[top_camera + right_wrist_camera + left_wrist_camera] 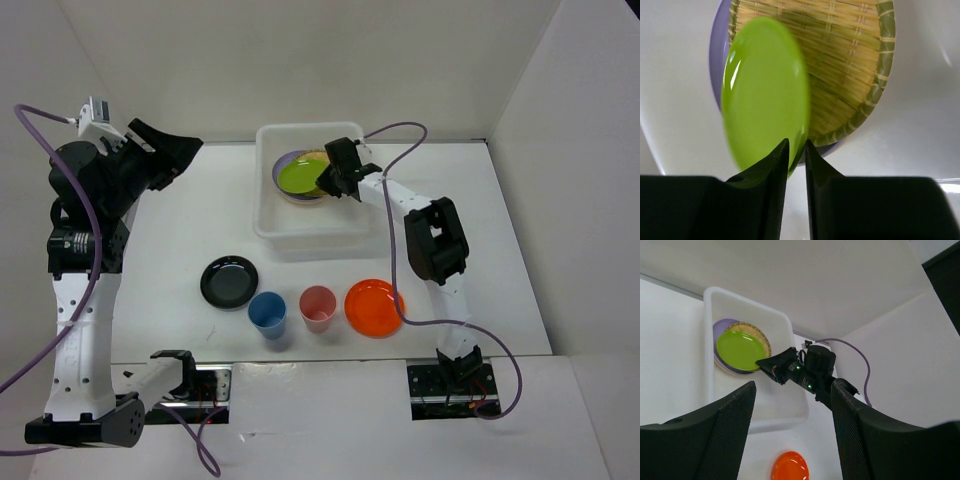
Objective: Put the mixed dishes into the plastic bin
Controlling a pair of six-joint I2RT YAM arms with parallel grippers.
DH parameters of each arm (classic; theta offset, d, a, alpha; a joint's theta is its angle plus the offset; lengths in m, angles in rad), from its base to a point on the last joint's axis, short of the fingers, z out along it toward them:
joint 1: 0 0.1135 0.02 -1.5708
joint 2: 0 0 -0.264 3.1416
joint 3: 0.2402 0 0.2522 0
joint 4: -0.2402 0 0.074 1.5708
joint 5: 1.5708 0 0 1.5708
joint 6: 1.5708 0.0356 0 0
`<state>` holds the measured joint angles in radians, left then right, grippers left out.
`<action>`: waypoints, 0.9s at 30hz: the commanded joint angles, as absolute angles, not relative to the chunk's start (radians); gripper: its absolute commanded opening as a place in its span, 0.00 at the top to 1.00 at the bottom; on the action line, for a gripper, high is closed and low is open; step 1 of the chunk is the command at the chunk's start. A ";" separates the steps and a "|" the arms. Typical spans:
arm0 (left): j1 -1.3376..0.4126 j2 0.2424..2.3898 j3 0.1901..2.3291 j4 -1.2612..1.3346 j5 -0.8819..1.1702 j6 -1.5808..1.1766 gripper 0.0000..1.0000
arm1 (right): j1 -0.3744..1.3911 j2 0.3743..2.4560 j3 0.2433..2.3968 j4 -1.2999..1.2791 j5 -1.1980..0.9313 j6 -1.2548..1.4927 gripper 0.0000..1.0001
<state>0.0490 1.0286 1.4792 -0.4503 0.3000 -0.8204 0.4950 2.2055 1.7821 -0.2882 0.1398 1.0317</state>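
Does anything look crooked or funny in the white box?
Yes. The lime green round plate sits tilted inside the white plastic bin. One edge is pinched in the right hand, so it leans over the tan woven plate instead of lying flat. It looks a bit blurry too. Nothing looks spilled or broken.

Brightly, evenly lit from above. Faint soft shadows by the bin [310, 228]. Glare on the black plate [229, 281]. Blurred at the green plate [765, 95] close up.
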 commanded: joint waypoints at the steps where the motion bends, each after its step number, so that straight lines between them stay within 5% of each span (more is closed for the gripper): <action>1: 0.054 0.980 1.500 -0.459 0.264 -0.787 0.31 | 0.503 2.212 1.865 -0.308 0.189 1.035 0.74; 12: 0.054 0.884 1.232 -0.598 0.258 -0.741 0.30 | 0.503 2.111 1.928 -0.327 0.179 0.930 0.03; 27: 0.054 0.776 0.827 -0.707 0.224 -0.882 0.27 | 0.531 1.809 1.953 -0.362 0.089 0.738 0.00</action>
<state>0.0490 0.8215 0.8333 -0.6876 0.2459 -0.8238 0.5220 1.8946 1.9724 -0.3672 0.1150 0.7891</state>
